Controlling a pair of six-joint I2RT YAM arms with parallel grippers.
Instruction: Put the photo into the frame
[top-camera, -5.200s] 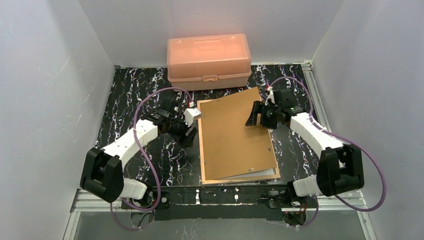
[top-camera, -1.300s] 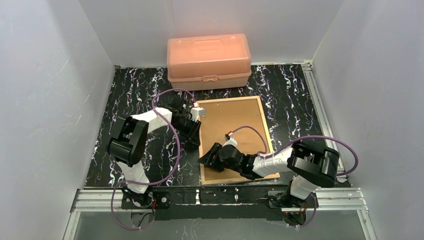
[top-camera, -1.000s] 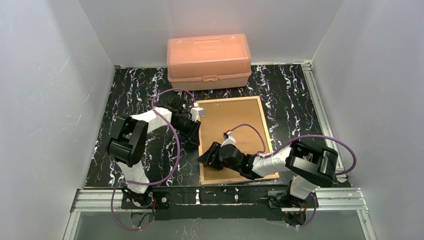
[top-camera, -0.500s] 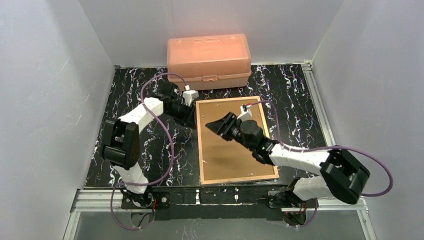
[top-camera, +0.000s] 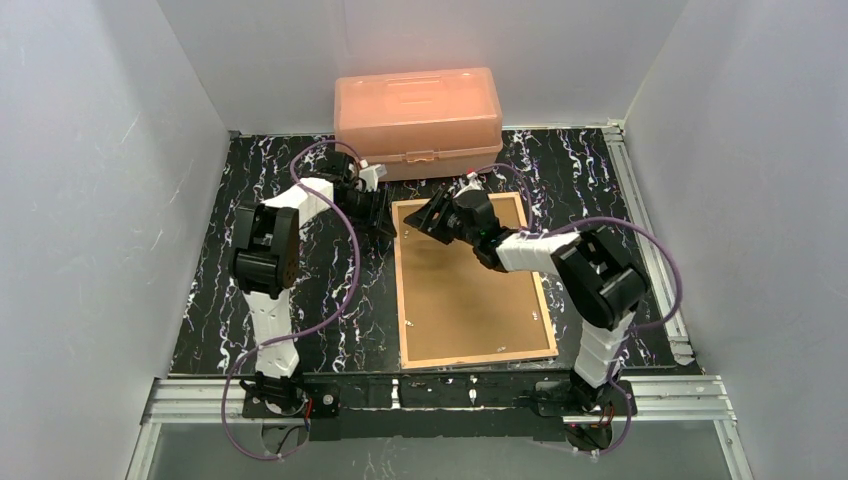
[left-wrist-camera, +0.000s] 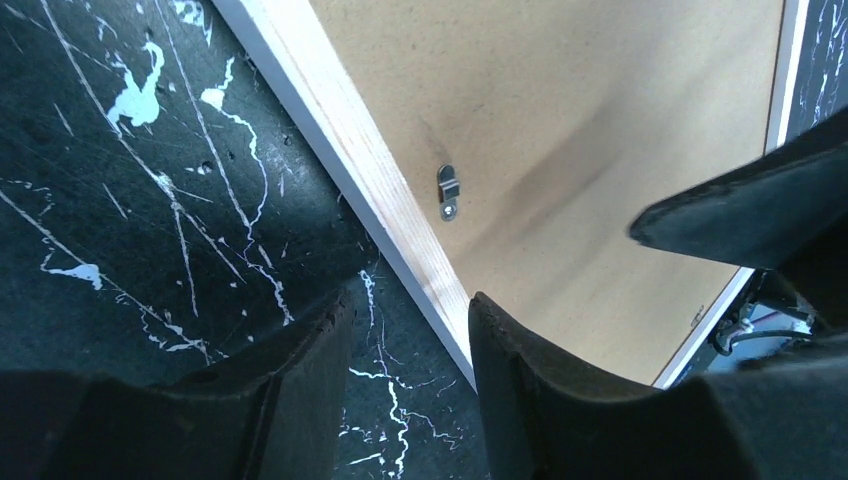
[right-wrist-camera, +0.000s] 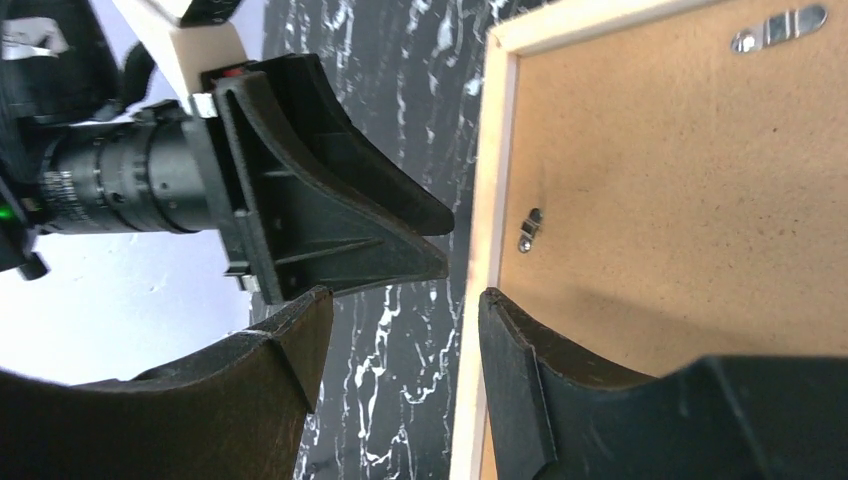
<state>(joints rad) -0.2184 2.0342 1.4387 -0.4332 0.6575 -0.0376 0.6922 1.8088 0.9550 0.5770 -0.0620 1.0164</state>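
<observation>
The frame (top-camera: 399, 300) lies face down on the black marbled table, its tan wood back upward. The brown backing board (top-camera: 470, 290) sits square inside it. The photo is hidden. My left gripper (top-camera: 383, 218) is open and empty just outside the frame's far-left corner. In the left wrist view the left gripper (left-wrist-camera: 405, 320) straddles the frame's rail (left-wrist-camera: 380, 190), beside a metal turn clip (left-wrist-camera: 447, 190). My right gripper (top-camera: 418, 220) is open and empty over the same corner. In the right wrist view the right gripper (right-wrist-camera: 400, 310) straddles the frame's rail (right-wrist-camera: 490, 180), facing the left gripper's fingers (right-wrist-camera: 330, 210).
An orange plastic box (top-camera: 418, 122) stands at the back, just beyond both grippers. White walls close in the table on three sides. A metal rail (top-camera: 640, 230) runs along the right edge. More turn clips (right-wrist-camera: 528, 230) sit on the board's edges.
The board, askew over the white sheet at first, now lies square in the frame. My right gripper swung from the frame's near-left part to its far-left corner. My left gripper moved farther back.
</observation>
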